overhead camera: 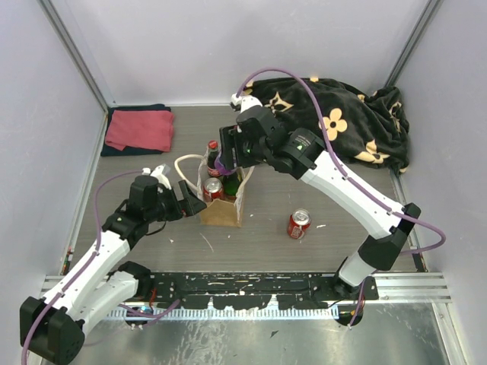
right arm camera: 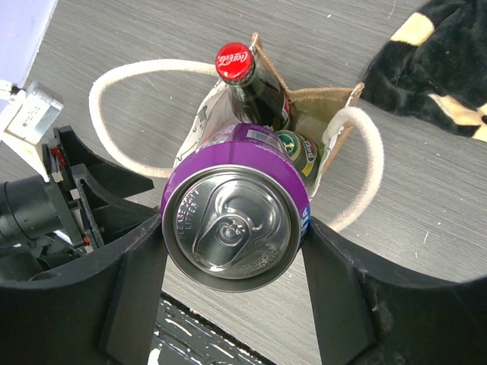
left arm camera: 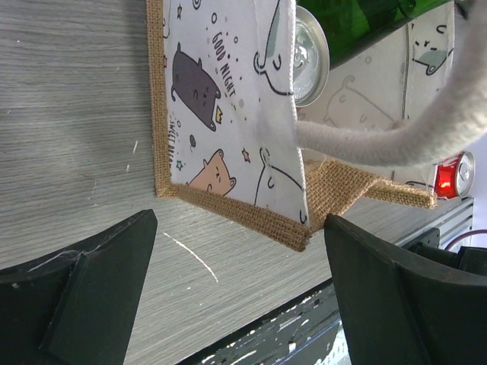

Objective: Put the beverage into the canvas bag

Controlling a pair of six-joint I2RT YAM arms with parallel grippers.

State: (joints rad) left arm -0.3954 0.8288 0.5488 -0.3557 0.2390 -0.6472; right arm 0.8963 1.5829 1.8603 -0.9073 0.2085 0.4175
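Observation:
The canvas bag (overhead camera: 225, 208) stands upright mid-table with cream handles (overhead camera: 185, 161). In it are a cola bottle (overhead camera: 212, 154), a red can (overhead camera: 213, 188) and a green bottle (overhead camera: 231, 185). My right gripper (overhead camera: 227, 161) is shut on a purple beverage can (right arm camera: 236, 220) and holds it just above the bag's open mouth (right arm camera: 327, 99), next to the cola bottle (right arm camera: 236, 65). My left gripper (overhead camera: 190, 199) is open and empty at the bag's left side; in the left wrist view its fingers (left arm camera: 91, 289) straddle the bag's lower burlap corner (left arm camera: 251, 217) without touching it.
A second red can (overhead camera: 298, 223) stands on the table right of the bag. A folded red towel (overhead camera: 139, 129) lies at the back left. A black flowered blanket (overhead camera: 342, 122) is heaped at the back right. The black rail (overhead camera: 243, 287) runs along the near edge.

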